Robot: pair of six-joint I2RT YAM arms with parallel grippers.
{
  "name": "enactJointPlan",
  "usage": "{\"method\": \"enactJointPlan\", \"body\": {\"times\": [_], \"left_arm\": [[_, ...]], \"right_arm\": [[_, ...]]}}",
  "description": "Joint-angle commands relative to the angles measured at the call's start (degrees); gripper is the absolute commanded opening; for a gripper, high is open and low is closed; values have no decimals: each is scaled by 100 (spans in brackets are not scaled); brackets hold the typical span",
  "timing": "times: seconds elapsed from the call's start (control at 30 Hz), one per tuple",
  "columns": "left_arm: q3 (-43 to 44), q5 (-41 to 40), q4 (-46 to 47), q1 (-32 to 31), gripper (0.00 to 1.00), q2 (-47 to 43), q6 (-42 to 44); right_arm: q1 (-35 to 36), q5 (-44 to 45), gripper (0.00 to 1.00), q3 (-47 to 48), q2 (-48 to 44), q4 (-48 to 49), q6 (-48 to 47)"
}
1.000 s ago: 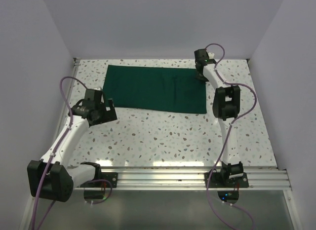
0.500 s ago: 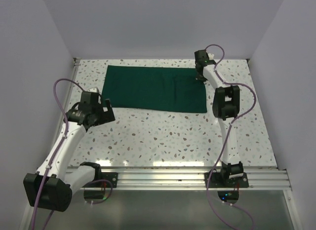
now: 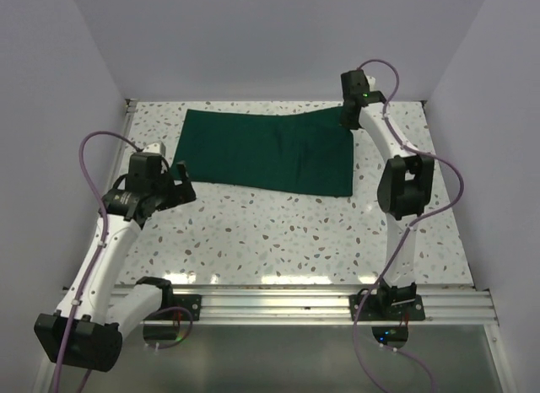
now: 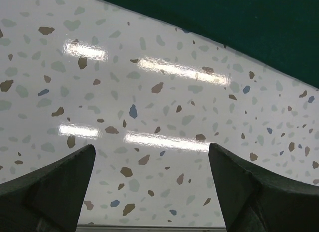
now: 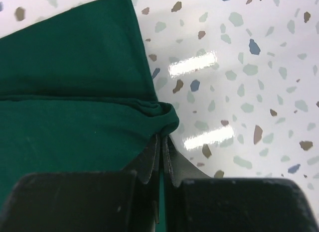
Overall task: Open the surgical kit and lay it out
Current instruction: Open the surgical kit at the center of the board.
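Lying mostly flat, the dark green cloth wrap [image 3: 261,153] covers the far part of the speckled surface [image 3: 278,233]; its far right corner is bunched in folded layers and raised a little, pinched between the closed fingers of the right gripper [image 5: 162,142]; the left gripper [image 3: 181,180], jaws wide apart and holding nothing, hovers over bare surface near the cloth's near left corner.

The green cloth [image 3: 266,153] hides whatever lies under it. From above, the right gripper [image 3: 348,119] at the cloth's far right corner is plainly visible. The left wrist view cuts off most of the cloth.
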Motion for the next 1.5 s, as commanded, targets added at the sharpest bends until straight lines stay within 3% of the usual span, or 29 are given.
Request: {"method": "enactJointPlan", "body": {"times": [0.0,0.2,0.4,0.57,0.7,0.87,1.0,1.1,1.23,1.27,1.3,1.33,1.47], "left_arm": [[360,187,-83,10,100,-341,-28],[360,557,-329,10,100,-517,-133],[298,531,-487,10,100,-939,-116],[184,425,-584,10,100,-1037,-46],[456,-110,-462,10,100,-835,-116],[948,-435,-110,1,100,-518,-160],[1019,-392,180,10,100,-378,-160],[966,-331,365,10,100,-299,-116],[1010,-348,374,10,100,-140,-116],[1028,-340,374,10,100,-97,-107],[1045,-339,365,10,100,-87,-107],[1037,-348,365,10,100,-79,-107],[940,-392,391,10,100,-26,-90]], "right_arm": [[136,-220,0,-328,-772,-409,-195],[198,-265,1,-776,-975,-991,-152],[242,-396,0,-1286,-1027,-746,-152],[566,-1474,0,-1725,-1483,-446,-318],[1541,-1925,0,-2664,-2571,-586,-547],[2516,-1917,0,-5466,-5216,-744,198],[2606,-1847,0,-7199,-6939,-964,797],[2808,-1777,0,-7334,-7452,-999,1104],[2808,-522,0,-6886,-7163,-2210,1831],[2799,-328,23,-6912,-7127,-2447,1956],[2808,-317,52,-6947,-7075,-2702,2045],[2808,-370,98,-7060,-7065,-2774,2159],[2799,-563,98,-7176,-7013,-2723,2414]]}}
